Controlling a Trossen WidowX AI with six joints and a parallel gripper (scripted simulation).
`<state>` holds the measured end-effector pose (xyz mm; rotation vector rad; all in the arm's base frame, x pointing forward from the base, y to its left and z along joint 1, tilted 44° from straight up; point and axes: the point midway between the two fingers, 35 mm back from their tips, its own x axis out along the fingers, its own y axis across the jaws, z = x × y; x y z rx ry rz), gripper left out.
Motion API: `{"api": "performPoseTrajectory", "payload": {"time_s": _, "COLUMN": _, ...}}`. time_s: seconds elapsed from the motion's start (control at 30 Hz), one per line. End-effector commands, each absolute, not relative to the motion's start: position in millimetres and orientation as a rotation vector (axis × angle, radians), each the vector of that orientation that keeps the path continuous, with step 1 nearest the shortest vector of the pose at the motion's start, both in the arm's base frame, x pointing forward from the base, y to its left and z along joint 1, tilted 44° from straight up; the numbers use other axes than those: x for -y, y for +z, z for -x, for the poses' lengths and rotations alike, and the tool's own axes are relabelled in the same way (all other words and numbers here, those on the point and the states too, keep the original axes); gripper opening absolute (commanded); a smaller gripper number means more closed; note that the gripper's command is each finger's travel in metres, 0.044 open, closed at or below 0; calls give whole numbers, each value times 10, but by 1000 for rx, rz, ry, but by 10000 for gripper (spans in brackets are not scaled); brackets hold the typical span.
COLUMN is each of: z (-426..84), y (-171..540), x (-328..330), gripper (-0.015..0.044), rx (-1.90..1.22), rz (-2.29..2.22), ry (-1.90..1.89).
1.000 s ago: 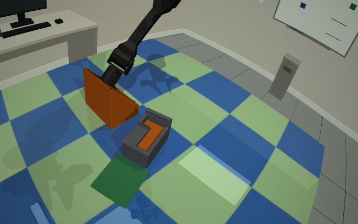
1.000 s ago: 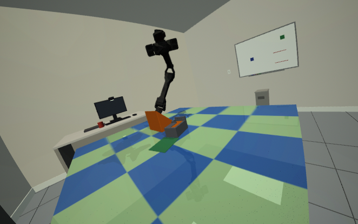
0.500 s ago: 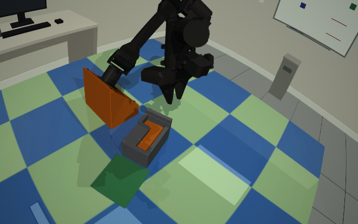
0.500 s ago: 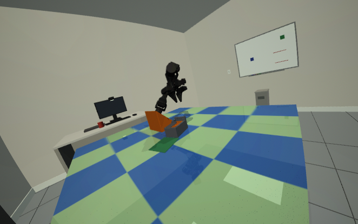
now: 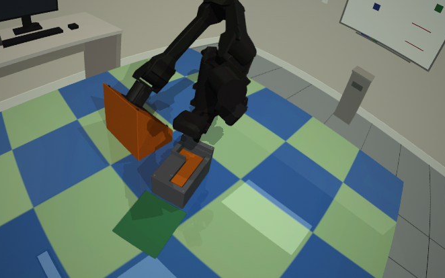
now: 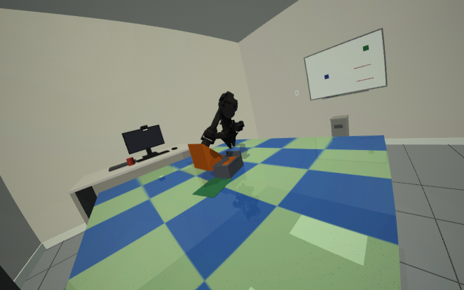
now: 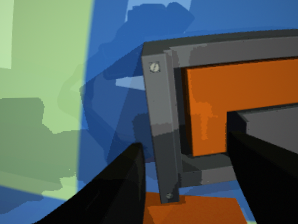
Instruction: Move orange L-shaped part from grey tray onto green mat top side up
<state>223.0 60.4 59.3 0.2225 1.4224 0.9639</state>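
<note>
The orange L-shaped part [image 5: 189, 169] [image 6: 229, 160] [image 7: 240, 80] lies in the pocket of the grey tray [image 5: 167, 194] [image 6: 223, 171] [image 7: 161, 110], with no raised end visible. Its L-shaped end is on the side nearest the arm. My gripper [image 5: 192, 140] [image 6: 230, 147] [image 7: 185, 146] is partly open and empty, above that end of the tray. In the wrist view one fingertip shows left of the tray's end wall and the other over the inner corner of the L. Whether a finger touches anything is not clear. The green mat [image 5: 154, 232] [image 6: 212, 187] lies beside the tray and is bare.
A large orange angular block [image 5: 122, 127] [image 6: 199, 156] [image 7: 195, 211] stands at the arm's base, close beside the tray. The tray's end wall nearest the arm rises above its top. A desk [image 5: 103, 31] [image 6: 100, 180] with a monitor stands farther off.
</note>
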Motion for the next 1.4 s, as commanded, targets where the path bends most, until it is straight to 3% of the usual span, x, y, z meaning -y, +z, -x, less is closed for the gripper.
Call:
{"api": "performPoseTrajectory", "payload": {"time_s": 0.0, "z": -2132, "y": 366, "x": -852, "gripper": 180, "rx": -1427, "rz": -230, "ry": 975}}
{"api": "performPoseTrajectory", "payload": {"time_s": 1.37, "z": -2052, "y": 78, "x": -1158, "gripper": 180, "rx": -1420, "rz": -232, "ry": 983}}
